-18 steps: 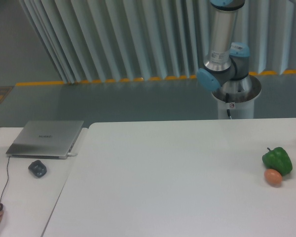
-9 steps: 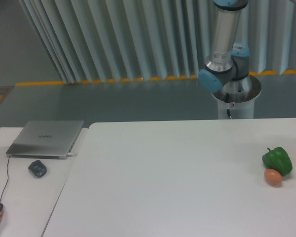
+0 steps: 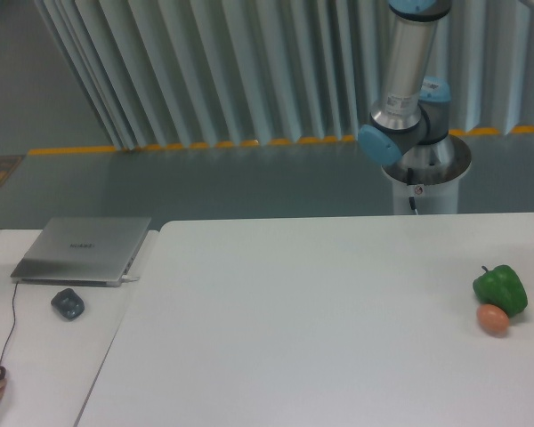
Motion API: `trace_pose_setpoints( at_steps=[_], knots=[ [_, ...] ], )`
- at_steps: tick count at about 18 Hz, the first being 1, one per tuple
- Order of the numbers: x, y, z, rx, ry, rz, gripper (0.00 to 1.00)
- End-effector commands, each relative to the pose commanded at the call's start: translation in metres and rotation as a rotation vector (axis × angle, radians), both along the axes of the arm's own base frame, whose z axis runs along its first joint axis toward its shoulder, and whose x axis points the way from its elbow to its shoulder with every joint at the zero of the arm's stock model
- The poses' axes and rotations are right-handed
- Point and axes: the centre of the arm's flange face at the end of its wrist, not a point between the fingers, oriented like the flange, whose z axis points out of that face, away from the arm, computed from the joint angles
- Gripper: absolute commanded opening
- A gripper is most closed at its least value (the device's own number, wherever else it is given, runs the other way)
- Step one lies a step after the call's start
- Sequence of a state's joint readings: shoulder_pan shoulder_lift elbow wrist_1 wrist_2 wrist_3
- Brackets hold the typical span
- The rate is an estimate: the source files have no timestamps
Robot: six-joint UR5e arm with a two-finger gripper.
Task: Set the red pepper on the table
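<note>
The red pepper is out of view. The large white table [image 3: 303, 329] with rounded corners fills the lower part of the camera view. Behind its far edge stands the arm's base and lower link [image 3: 409, 80], rising out of the top of the frame. The gripper itself is above the frame and does not show.
A green bell pepper [image 3: 500, 288] lies near the table's right edge, with a small orange-brown ball [image 3: 492, 318] touching its front. On the adjoining white desk at left sit a closed laptop [image 3: 84, 249] and a dark mouse [image 3: 68, 303]. Grey slatted panels stand behind.
The arm's upright link has shifted slightly to the right. The green pepper, the ball and the desk items have not moved.
</note>
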State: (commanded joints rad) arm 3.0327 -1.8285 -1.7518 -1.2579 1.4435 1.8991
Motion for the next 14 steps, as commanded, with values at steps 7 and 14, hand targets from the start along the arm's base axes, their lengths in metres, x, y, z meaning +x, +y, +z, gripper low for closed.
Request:
trace_pose_setpoints(
  at_steps=[7,14],
  knots=[
    [0.0022,0.0025,-0.0077,0.001,-0.006,-0.007,0.95],
    [0.0012,0.0033,-0.0043,-0.001,-0.001,-0.002,0.32]
  ],
)
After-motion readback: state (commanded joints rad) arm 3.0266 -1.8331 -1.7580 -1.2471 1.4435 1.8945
